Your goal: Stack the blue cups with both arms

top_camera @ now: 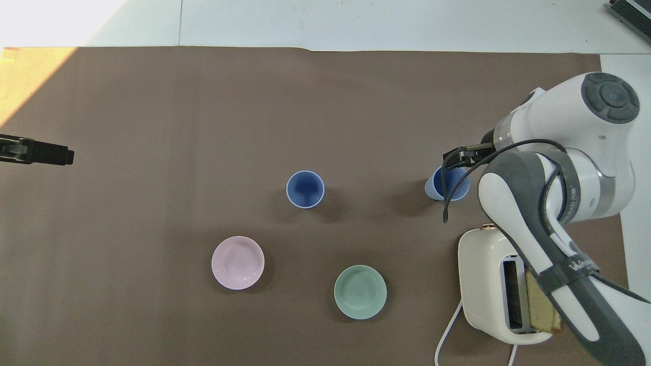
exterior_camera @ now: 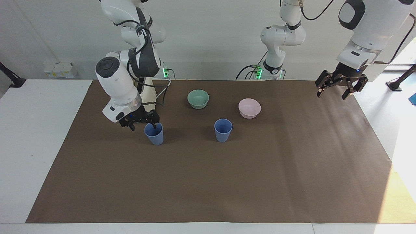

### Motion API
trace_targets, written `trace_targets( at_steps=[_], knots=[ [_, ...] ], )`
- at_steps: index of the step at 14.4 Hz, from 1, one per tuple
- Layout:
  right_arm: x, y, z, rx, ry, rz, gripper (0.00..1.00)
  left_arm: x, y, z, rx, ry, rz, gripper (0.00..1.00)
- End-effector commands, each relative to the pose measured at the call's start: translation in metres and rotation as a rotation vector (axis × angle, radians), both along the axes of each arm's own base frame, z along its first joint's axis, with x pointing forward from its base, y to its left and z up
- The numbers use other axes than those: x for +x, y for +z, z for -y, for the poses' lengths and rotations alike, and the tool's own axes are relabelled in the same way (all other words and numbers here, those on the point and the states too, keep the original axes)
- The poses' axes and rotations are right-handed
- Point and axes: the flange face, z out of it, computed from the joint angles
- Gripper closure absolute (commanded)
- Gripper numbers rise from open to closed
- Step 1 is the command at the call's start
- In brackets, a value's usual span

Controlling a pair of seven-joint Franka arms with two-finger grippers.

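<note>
Two blue cups stand upright on the brown mat. One cup (exterior_camera: 223, 130) (top_camera: 305, 189) is in the middle, alone. The other cup (exterior_camera: 154, 134) (top_camera: 447, 185) stands toward the right arm's end, in front of the toaster. My right gripper (exterior_camera: 143, 125) (top_camera: 457, 156) is open and still above this cup, both fingers higher than its rim. My left gripper (exterior_camera: 332, 93) (top_camera: 56, 154) is open and empty, raised over the mat's edge at the left arm's end.
A pink bowl (exterior_camera: 249, 108) (top_camera: 238, 263) and a teal-green bowl (exterior_camera: 198, 98) (top_camera: 360, 292) sit nearer to the robots than the cups. A cream toaster (top_camera: 483, 284) with a bread slice (top_camera: 541, 305) stands near the right arm's base, mostly hidden by that arm.
</note>
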Motion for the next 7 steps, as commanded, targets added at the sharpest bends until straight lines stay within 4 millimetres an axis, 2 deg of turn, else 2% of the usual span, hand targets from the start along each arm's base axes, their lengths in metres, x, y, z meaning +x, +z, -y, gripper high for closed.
trace_targets(
  at_steps=[1, 6, 7],
  knots=[
    [-0.009, -0.017, 0.009, 0.014, -0.005, -0.014, 0.0, 0.009, 0.006, -0.007, 0.023, -0.014, -0.065, 0.0],
    [-0.006, -0.054, 0.019, 0.015, -0.028, 0.0, 0.0, 0.004, 0.012, -0.003, 0.032, -0.02, -0.08, 0.0],
    [-0.003, -0.068, 0.02, 0.016, -0.018, -0.006, 0.0, 0.003, 0.011, -0.005, 0.029, -0.015, -0.094, 0.0]
  ],
)
